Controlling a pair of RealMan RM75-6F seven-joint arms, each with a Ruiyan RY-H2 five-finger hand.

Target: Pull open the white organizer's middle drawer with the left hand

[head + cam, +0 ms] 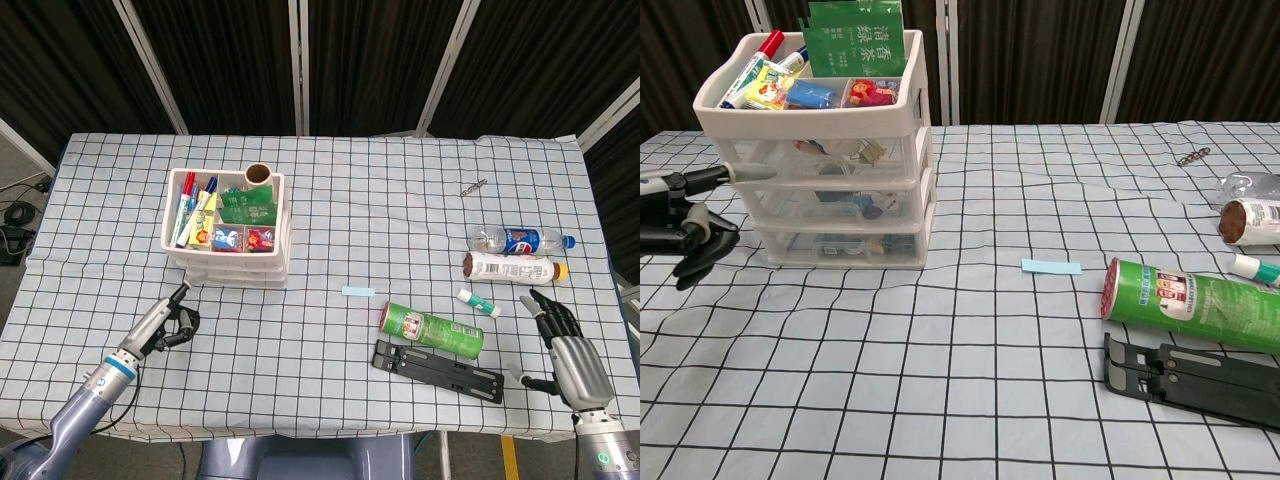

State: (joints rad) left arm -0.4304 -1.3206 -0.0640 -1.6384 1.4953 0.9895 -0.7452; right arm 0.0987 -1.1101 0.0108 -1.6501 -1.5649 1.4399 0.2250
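The white three-drawer organizer [228,262] [910,140] stands at the table's left, its top tray full of pens and packets. All its drawers look pushed in; the middle drawer [835,205] is translucent with small items inside. My left hand [167,320] [685,220] hovers just in front and to the left of the organizer, one fingertip [752,171] stretched out and reaching the front left corner near the top drawer, the other fingers curled, holding nothing. My right hand [568,350] lies near the front right table edge, fingers spread and empty.
A green can [431,330] [1195,300] lies on its side above a black folding stand [438,370] [1195,380]. Two bottles [515,253] and a small tube [479,302] lie at the right. A blue slip [357,291] [1050,266] sits mid-table.
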